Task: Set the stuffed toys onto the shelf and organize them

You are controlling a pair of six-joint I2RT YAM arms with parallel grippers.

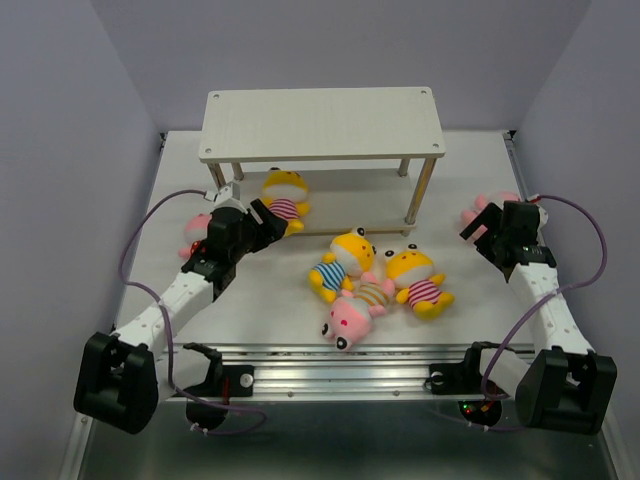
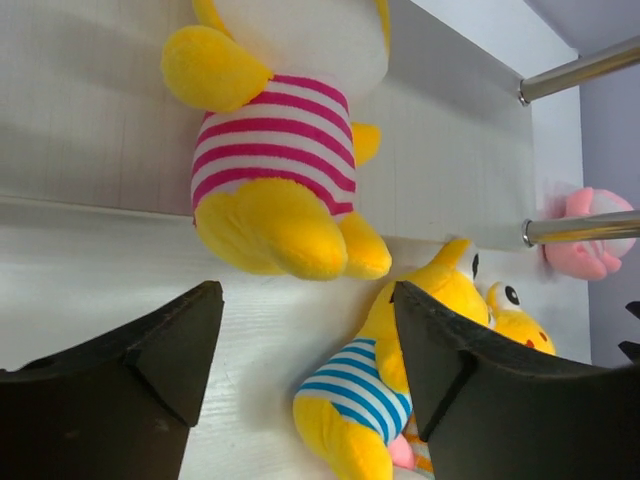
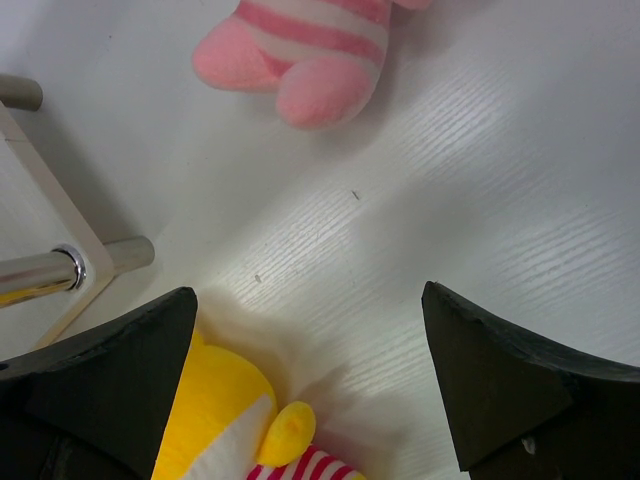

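Note:
The shelf [image 1: 320,122] stands at the back centre. A yellow toy in a pink-striped shirt [image 1: 284,195] lies on its lower board, feet over the front edge; it also shows in the left wrist view [image 2: 275,130]. My left gripper [image 1: 272,222] is open and empty just in front of that toy [image 2: 308,340]. On the table lie a yellow toy in blue stripes [image 1: 340,265], a yellow toy in pink stripes [image 1: 418,280] and a pink toy [image 1: 352,312]. My right gripper [image 1: 476,228] is open and empty [image 3: 310,370], with a pink striped toy [image 3: 300,50] beyond it.
Another pink toy [image 1: 197,235] lies at the left, partly hidden by my left arm. The shelf's metal legs [image 2: 580,68] [image 3: 40,270] stand close to both grippers. Purple walls close in the table on three sides.

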